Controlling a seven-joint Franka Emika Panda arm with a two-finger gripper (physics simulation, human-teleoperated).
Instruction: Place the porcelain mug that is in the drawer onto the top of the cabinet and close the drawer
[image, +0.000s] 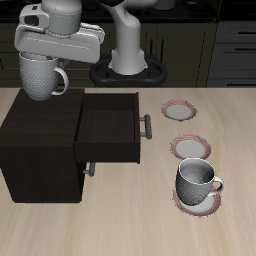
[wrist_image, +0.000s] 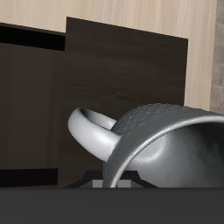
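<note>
Upper left of the frame: my gripper (image: 40, 62) is clamped on the mug (image: 41, 78), held above the cabinet (image: 38, 125). I should lower gently, set it flat, then shut the open drawer (image: 110, 122).

Arm reaches forward from its base (image: 127, 62) at the back of the tabletop, with the upper links bent over so the wrist block lies roughly horizontal, high in the exterior view. Gripper (image: 40, 72) hangs below the wrist, pointing down. Jaws are hidden in one view: in the exterior view the porcelain mug (image: 42, 77) covers them, but in the wrist view their tips show at the bottom edge. The mug hangs under the wrist, clear of any surface, so the jaws are clamped on it.
</note>
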